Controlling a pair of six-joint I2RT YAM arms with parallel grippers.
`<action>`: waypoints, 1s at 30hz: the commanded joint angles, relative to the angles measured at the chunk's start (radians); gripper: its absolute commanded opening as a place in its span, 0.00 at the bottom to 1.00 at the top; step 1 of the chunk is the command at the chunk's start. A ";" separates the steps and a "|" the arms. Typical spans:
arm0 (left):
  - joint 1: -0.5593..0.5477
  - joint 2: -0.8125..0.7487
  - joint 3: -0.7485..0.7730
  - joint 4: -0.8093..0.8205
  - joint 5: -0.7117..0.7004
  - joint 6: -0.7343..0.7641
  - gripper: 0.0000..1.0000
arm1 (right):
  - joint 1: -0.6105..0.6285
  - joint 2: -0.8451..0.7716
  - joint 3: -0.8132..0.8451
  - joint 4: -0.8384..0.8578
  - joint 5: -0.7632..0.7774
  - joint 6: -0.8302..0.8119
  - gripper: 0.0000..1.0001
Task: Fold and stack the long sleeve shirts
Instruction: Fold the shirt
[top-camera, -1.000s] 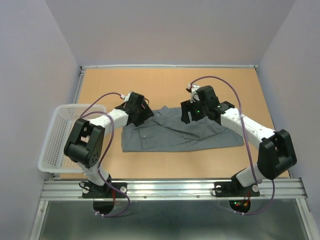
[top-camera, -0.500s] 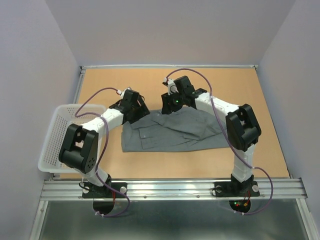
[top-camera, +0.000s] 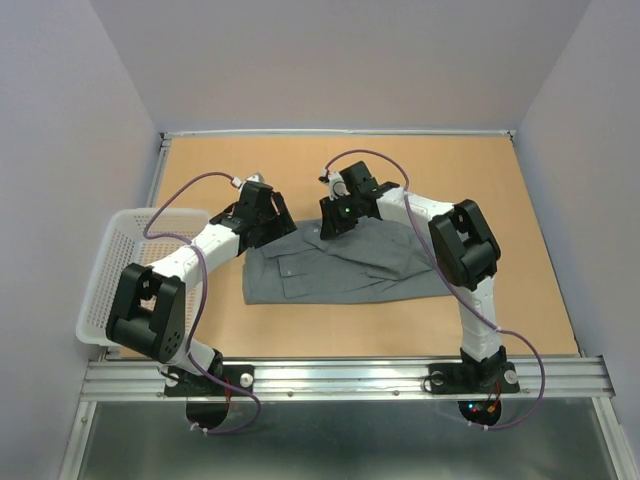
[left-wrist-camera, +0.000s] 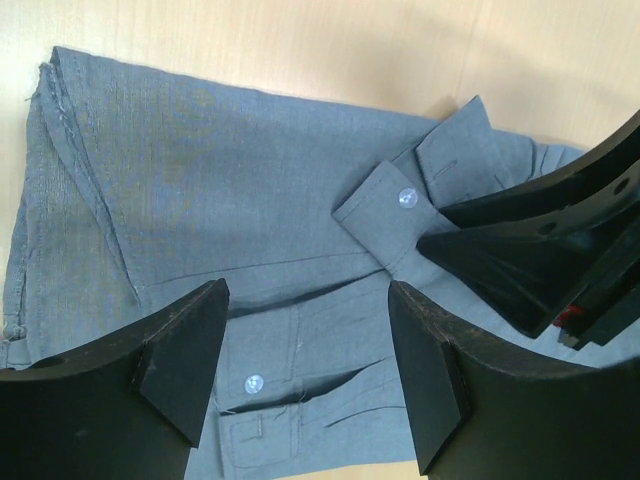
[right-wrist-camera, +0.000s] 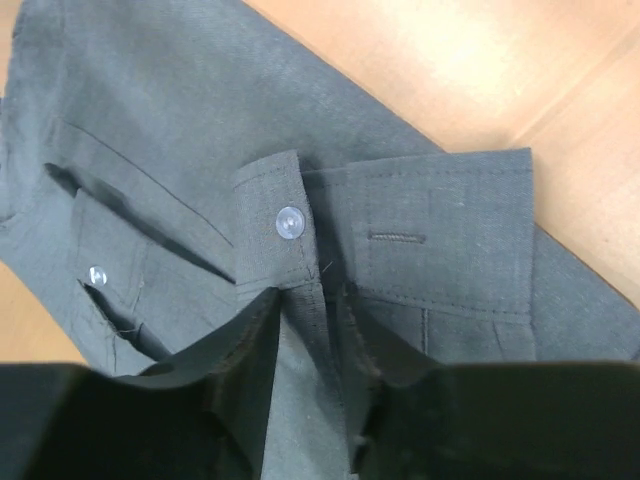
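1. Right claw (right-wrist-camera: 312, 325): fingers nearly together, pinching a ridge of sleeve cloth just below the buttoned cuff (right-wrist-camera: 400, 235). Left claw (left-wrist-camera: 305, 345): fingers wide apart, nothing between them, hovering low over the cloth just beside the right claw.
2. Shirt (top-camera: 350, 265): grey, lying rumpled and partly folded mid-bench. Its cuffs are gathered at the far left corner, where both claws sit.
3. Step, my read: folding is underway and the sleeve is being gripped so it can go across the body. It's not a neat packet yet, and nothing is stacked.
4. The next move needs a firm right pinch before any lift. The left claw needs cloth of its own, probably the neighbouring cuff. Then lift low, carry across and lay flat without dragging the body along.
5. Around it: tan bench (top-camera: 450, 170), and a white mesh basket (top-camera: 115, 270) at the left edge, apart from the shirt.
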 joint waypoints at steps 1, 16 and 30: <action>0.001 -0.041 -0.023 0.016 0.036 0.037 0.76 | 0.002 -0.025 0.063 0.031 -0.063 -0.013 0.31; 0.034 -0.081 -0.152 0.315 0.234 0.016 0.79 | 0.000 -0.169 0.007 0.036 -0.115 -0.003 0.01; 0.097 -0.089 -0.311 0.670 0.430 -0.191 0.95 | 0.000 -0.239 -0.039 0.050 -0.145 0.025 0.01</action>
